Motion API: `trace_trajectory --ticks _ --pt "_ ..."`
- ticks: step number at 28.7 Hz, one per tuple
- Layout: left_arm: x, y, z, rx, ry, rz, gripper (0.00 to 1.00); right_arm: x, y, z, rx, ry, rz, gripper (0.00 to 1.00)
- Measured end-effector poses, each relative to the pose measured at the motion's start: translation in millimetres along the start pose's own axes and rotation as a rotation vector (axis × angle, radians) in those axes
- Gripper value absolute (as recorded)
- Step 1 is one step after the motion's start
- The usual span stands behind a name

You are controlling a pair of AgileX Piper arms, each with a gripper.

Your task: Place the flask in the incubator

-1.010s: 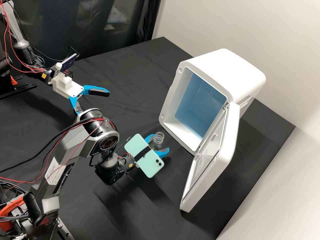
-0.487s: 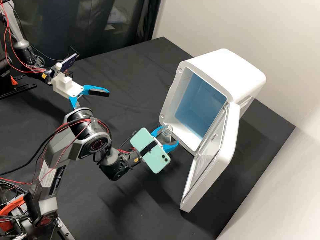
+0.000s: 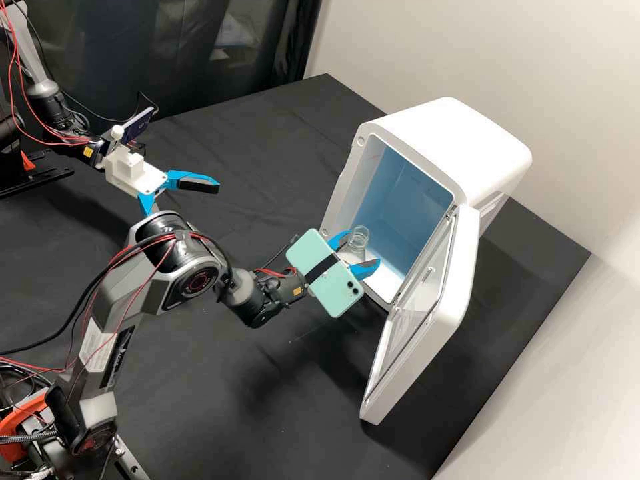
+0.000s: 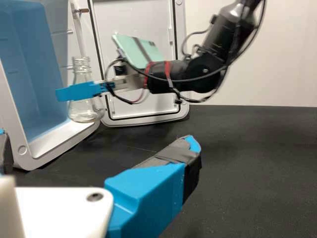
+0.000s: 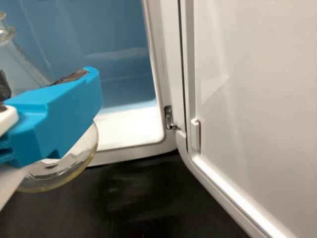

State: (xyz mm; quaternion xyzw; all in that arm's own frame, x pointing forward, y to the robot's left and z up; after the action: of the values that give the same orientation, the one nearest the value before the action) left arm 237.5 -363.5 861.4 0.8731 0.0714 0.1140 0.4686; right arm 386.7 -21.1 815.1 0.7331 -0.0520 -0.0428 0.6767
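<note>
Right gripper (image 3: 357, 250) was clamped on the upright flask (image 3: 360, 239), holding it at the front lip of the incubator (image 3: 453, 140), with the door (image 3: 420, 320) swung open. Left gripper (image 3: 180, 197) sat with fingers spread above the bench (image 3: 267, 133), near its left edge.

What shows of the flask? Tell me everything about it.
The flask is a clear glass cone with a wide round base and a short ribbed neck, uncapped and seemingly empty. It stands upright, clamped below the neck between the right gripper's blue fingers, at the open mouth of the incubator, above its lower rim; whether its base touches, I cannot tell.
</note>
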Motion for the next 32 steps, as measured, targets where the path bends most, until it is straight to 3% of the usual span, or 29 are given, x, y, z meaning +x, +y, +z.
trace_trajectory --ticks 6,15,17,21,27,32 --pt "0.2 -0.4 2.1 0.001 -0.008 -0.002 1.0 33.9 1.0 -7.8 -0.011 -0.053 -0.003 0.0" --pt "0.4 -0.6 3.2 0.0 -0.012 -0.002 1.0 77.2 3.3 -20.9 -0.051 -0.086 0.005 0.0" --pt "0.5 -0.9 4.8 0.001 -0.018 -0.003 1.0 84.4 4.0 -20.8 -0.045 -0.106 0.002 0.0" --pt "0.6 -1.0 5.4 0.001 -0.021 -0.004 1.0 98.0 8.1 -24.5 -0.039 -0.118 0.015 0.0" --pt "0.7 -1.2 6.4 0.001 -0.024 -0.005 1.0 112.6 8.9 -25.3 -0.043 -0.146 0.005 0.0" --pt "0.7 -1.2 6.4 0.001 -0.024 -0.005 1.0 127.4 5.2 -29.1 -0.069 -0.163 -0.003 0.0"
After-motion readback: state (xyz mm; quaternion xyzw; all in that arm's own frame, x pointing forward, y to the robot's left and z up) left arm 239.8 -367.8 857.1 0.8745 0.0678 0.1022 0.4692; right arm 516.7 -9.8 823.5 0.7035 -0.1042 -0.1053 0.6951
